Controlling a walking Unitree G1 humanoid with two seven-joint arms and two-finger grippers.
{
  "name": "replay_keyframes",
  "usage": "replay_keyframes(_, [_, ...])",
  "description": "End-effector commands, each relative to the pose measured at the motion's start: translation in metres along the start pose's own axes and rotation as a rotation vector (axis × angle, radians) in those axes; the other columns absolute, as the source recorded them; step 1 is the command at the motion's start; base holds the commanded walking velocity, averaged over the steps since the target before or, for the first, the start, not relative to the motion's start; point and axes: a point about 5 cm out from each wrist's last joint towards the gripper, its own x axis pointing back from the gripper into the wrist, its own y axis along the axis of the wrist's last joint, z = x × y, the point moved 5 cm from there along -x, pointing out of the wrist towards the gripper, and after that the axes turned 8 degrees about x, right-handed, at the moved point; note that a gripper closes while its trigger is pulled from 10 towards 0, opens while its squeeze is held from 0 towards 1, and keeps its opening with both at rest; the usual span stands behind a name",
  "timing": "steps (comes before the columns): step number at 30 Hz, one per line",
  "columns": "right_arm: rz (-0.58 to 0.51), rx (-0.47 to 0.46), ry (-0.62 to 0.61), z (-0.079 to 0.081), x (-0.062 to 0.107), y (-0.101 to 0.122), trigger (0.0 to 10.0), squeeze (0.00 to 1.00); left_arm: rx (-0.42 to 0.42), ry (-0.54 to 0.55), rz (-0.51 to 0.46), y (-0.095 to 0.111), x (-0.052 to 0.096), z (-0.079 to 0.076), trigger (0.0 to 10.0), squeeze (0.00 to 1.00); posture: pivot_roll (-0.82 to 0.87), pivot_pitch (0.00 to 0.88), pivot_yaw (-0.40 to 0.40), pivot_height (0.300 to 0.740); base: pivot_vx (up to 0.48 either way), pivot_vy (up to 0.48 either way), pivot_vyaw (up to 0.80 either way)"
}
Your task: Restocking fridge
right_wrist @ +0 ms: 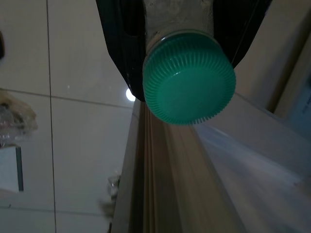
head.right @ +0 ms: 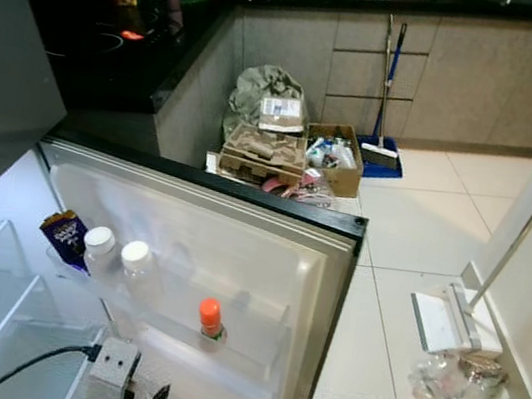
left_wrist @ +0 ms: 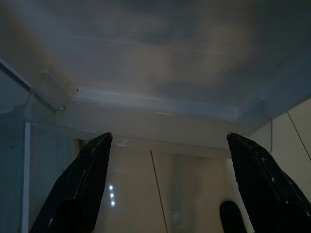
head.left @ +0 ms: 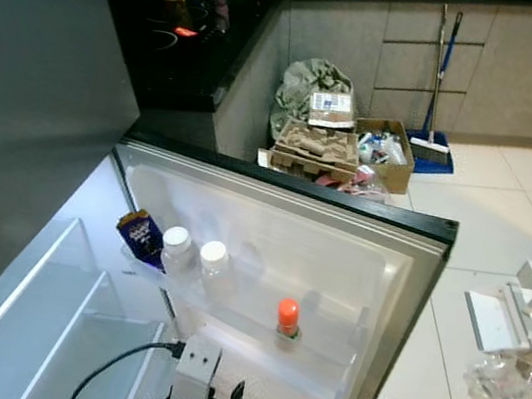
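We look down on the open fridge door (head.left: 340, 242), whose inner door shelf (head.left: 324, 345) carries, from its left end, a purple snack packet (head.left: 142, 237), two white-capped bottles (head.left: 177, 249) touching side by side, and, well apart toward the middle, an orange-capped bottle (head.left: 287, 317) standing upright. Left of the door lie the fridge's clear shelves (head.left: 55, 318). Beyond the door's top edge, on the floor against the cabinets, sits a cardboard box (head.left: 385, 153) stuffed with packaging, beside egg trays (head.left: 314, 149).

Our left pincer (left_wrist: 167, 187) is spread wide and holds nothing, pointing at the underside of a door shelf. Our right pincer (right_wrist: 187, 43) pinches a green-capped bottle (right_wrist: 188, 77) beside the door's edge, above the tiled floor (right_wrist: 73, 121).
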Motion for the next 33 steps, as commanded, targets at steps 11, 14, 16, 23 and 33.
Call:
replay_keyframes(11, [-0.162, -0.010, 0.348, 0.063, -0.011, 0.047, 10.0, 0.00, -0.018, 0.023, 0.034, -0.015, 0.011, 0.010, 10.0, 0.00, -0.09, 0.159, 0.111, 0.740, 0.000, 0.000, 0.00])
replay_keyframes(14, [-0.172, 0.036, 0.348, 0.062, -0.014, 0.052, 10.0, 0.00, -0.017, 0.024, 0.033, -0.015, 0.011, 0.010, 10.0, 0.00, -0.08, 0.153, 0.107, 0.740, 0.000, 0.000, 0.00])
replay_keyframes(16, [-0.179, 0.070, 0.287, 0.050, -0.018, 0.055, 10.0, 0.00, -0.017, 0.024, 0.033, -0.016, 0.011, 0.010, 10.0, 0.00, -0.08, 0.150, 0.106, 0.740, 0.000, 0.000, 0.00])
replay_keyframes(23, [-0.204, 0.200, -0.024, -0.005, -0.026, 0.068, 10.0, 0.00, -0.016, 0.024, 0.029, -0.015, 0.011, 0.010, 10.0, 0.00, -0.09, 0.148, 0.105, 0.740, 0.000, 0.000, 0.00])
replay_keyframes(33, [-0.161, 0.303, -0.264, -0.045, -0.021, 0.067, 10.0, 0.00, -0.016, 0.018, 0.026, -0.014, 0.010, 0.009, 10.0, 0.00, -0.09, 0.147, 0.107, 0.740, 0.000, 0.000, 0.00])
